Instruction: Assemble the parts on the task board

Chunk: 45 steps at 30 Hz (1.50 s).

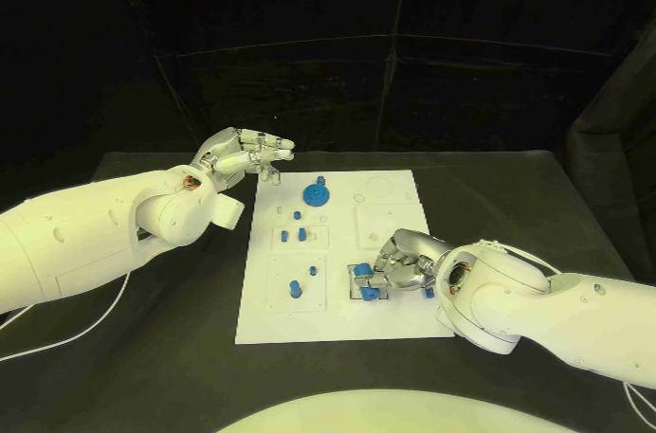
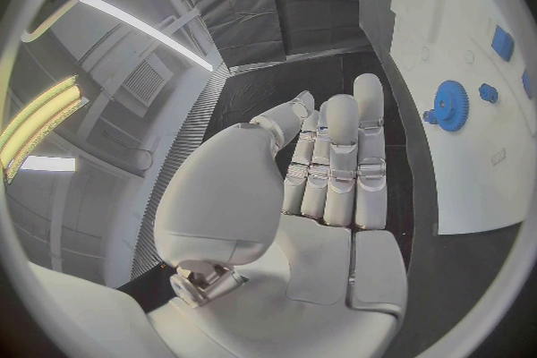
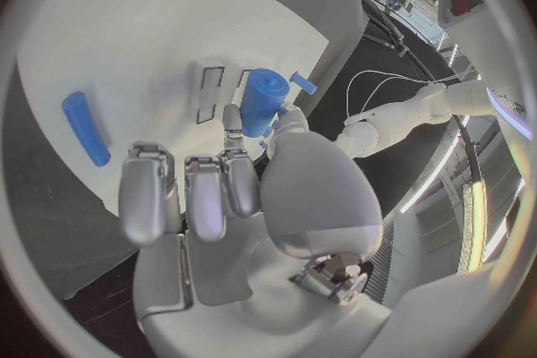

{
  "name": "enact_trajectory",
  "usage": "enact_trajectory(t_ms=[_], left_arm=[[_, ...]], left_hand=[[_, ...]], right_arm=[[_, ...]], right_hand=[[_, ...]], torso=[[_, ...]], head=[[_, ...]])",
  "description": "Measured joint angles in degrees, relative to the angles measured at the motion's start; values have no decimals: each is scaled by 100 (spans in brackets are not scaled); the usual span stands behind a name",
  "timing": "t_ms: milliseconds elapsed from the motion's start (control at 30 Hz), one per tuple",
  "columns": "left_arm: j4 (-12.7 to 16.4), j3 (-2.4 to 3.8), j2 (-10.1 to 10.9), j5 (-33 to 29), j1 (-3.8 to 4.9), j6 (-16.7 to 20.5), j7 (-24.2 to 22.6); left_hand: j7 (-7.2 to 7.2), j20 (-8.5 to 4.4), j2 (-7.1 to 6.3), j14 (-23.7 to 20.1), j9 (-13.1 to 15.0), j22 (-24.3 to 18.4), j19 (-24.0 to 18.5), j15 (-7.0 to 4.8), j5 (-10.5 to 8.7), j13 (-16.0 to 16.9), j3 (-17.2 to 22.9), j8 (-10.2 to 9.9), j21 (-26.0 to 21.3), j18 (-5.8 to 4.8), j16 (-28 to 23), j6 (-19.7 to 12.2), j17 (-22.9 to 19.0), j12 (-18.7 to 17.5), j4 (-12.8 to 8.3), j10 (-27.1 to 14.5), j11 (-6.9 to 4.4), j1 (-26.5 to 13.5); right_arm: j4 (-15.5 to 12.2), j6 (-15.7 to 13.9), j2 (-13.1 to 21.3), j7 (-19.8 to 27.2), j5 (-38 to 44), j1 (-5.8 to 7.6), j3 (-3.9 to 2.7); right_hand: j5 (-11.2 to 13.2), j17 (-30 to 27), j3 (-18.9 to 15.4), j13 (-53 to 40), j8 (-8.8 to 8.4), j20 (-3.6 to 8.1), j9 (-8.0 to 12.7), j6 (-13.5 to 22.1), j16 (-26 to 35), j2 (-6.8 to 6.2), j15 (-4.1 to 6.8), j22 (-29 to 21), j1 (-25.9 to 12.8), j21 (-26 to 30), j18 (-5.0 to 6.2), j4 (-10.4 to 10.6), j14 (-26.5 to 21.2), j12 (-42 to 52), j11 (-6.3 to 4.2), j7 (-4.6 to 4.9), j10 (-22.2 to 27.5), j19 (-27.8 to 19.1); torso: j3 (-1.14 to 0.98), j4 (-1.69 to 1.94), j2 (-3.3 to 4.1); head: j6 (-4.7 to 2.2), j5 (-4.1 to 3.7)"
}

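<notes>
right hand (image 1: 398, 267) is over the near right part of the task board (image 1: 390, 189), grasping a blue cylinder part (image 3: 263, 101) between thumb and fingertips. in the right wrist view its long axis runs roughly along the fingers, free end pointing away from the palm toward the board; exact tilt to the board i can't tell. a second blue rod (image 3: 85, 127) lies flat on the board, apart from the hand. blue gear (image 1: 318, 195) sits near the far edge, small blue pegs (image 1: 291, 234) mid-board. left hand (image 1: 244, 155) is off the board's far left corner, released, fingers straight, empty.
</notes>
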<state>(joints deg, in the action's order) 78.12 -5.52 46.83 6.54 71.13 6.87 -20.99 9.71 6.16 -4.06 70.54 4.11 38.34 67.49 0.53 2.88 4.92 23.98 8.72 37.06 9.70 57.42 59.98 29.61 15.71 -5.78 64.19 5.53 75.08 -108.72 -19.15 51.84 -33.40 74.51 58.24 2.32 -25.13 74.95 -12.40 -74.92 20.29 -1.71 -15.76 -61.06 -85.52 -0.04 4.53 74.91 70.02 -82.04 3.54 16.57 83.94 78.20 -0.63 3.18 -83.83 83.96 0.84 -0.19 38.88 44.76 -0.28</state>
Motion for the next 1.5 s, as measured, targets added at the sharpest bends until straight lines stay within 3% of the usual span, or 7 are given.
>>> enact_trajectory(t_ms=[267, 367, 467, 600, 767, 1033, 1500], left_arm=[[-1, 0, -2, 0, 0, -3, 1], [-3, 0, -3, 0, 0, -4, 1], [-4, -1, -3, 0, 0, -5, 2], [-4, -1, -4, 0, 0, -6, 2], [-4, -1, -4, 0, 0, -7, 4], [-5, -2, 1, 0, 0, -10, 6], [-5, -3, 16, 0, 0, -14, 11]], left_hand=[[0, 0, 0, 0, 0, 0, 0, 0, 0, 0, 0, 0, 0, 0, 0, 0, 0, 0, 0, 0, 0, 0], [0, 0, 0, 0, 0, 0, 0, 0, 0, 0, 0, 0, 0, 0, 0, 0, 0, 0, 0, 0, 0, 0], [0, 0, 0, 0, 0, 0, 0, 0, 0, 0, 0, 0, 0, 0, 0, 0, 0, 0, 0, 0, 0, 0], [0, 0, 0, 0, 0, 1, 0, 0, 0, 0, 0, 0, 0, 0, 0, 0, 0, 0, 0, 0, 0, 0], [0, 0, 0, 0, 0, 1, 0, 0, 0, 0, 0, 0, 0, 0, 0, 0, 0, 0, 0, 0, 0, 0], [0, 0, 0, 0, 0, 1, 0, 0, 0, -1, 0, 0, 0, 0, 0, 0, 1, 0, 0, 0, 0, 0], [0, 0, 0, 0, 0, 1, 0, 0, 0, -1, 0, -1, 0, 0, 0, 0, 1, 0, 0, 0, 0, 0]], right_arm=[[68, -4, -110, -167, 61, 0, 0], [91, -26, -135, -215, 104, 0, 0], [109, -52, -163, -245, 142, 0, 0], [133, -82, -185, -275, 196, 0, -1], [145, -106, -182, -293, 263, 0, -1], [50, -76, -80, -171, 332, 1, -1], [-48, 0, 59, 142, 355, 1, -2]], right_hand=[[276, -1, -113, 0, 16, 21, -89, -41, 0, 14, 1, 0, -121, 0, 0, -3, -1, -44, -21, -39, -21, 19], [971, -1, -253, 0, 43, 39, -147, -61, 0, -11, 22, 0, -371, 0, 0, 1, 20, -74, -20, -59, -21, 1], [1699, -1, -228, 0, -6, 39, -204, -22, 0, -226, 22, 0, -674, 0, 1, 33, 20, -130, -23, -21, -17, 1], [2152, -1, 72, 0, -55, 39, -260, 41, 0, -703, 21, 0, -1152, 0, 0, 49, 20, -333, -18, 41, 84, 1], [2181, -2, 169, 0, -78, 39, -289, 51, 0, -862, 21, -1, -1219, 0, 0, 47, 20, -442, -19, 52, 124, 1], [1796, -2, 451, 0, -78, 39, -420, 61, 0, -582, 21, -1, -87, 0, 1, -202, 20, -442, -19, 61, 124, 1], [1722, -3, 422, 1, -78, 38, -482, 61, 0, -468, 20, -1, 185, -26, 0, -341, 20, -442, -19, 61, 124, 1]], torso=[[-2, -2, 0], [-3, -5, 0], [-3, -9, 0], [-3, -10, 0], [-3, -10, 0], [-5, -10, 0], [-5, -18, 0]], head=[[9, 21], [12, 27], [12, 31], [13, 32], [23, 33], [41, 43], [56, 31]])
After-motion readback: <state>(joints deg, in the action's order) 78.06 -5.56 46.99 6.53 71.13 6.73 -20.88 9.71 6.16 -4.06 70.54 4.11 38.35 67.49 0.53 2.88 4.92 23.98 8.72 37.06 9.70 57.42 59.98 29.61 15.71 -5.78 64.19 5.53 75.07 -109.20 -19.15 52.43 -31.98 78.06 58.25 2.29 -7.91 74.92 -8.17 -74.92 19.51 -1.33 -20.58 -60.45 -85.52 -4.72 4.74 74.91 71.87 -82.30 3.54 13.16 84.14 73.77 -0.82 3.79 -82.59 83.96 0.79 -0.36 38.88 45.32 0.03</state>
